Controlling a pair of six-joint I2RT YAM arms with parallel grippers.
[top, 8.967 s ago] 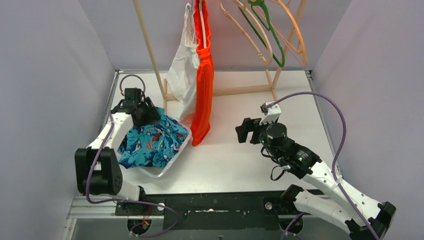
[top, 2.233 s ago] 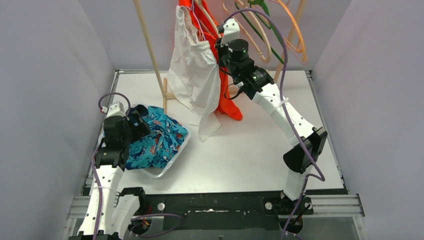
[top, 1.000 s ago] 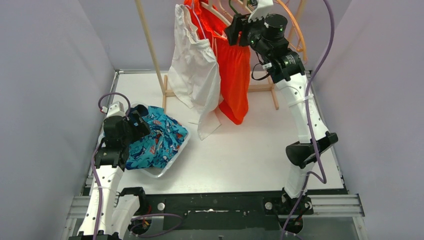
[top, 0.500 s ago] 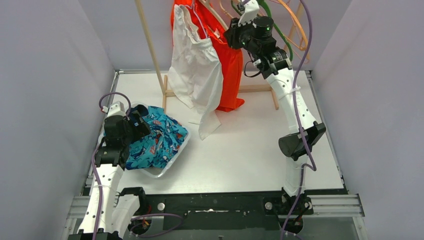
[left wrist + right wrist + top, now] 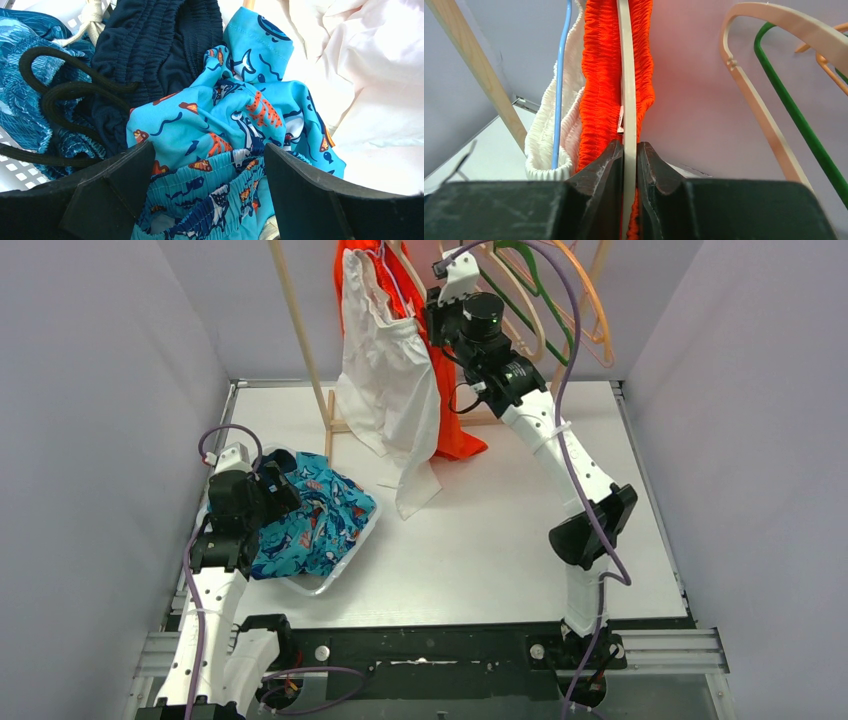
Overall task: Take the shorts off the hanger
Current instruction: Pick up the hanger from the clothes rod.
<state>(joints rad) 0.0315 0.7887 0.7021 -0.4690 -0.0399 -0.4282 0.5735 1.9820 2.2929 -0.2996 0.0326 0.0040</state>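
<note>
The right arm stretches high to the far wooden rack (image 5: 300,330), its right gripper (image 5: 628,150) clamped on the pale wooden hanger (image 5: 626,75) bearing bright orange fabric shorts (image 5: 599,85). Near left, the folded left arm's left gripper (image 5: 207,157) hangs spread over a white mesh basket (image 5: 15,172) holding teal shark-print shorts (image 5: 235,115), plain navy shorts (image 5: 160,40) and blue patterned shorts (image 5: 25,95).
</note>
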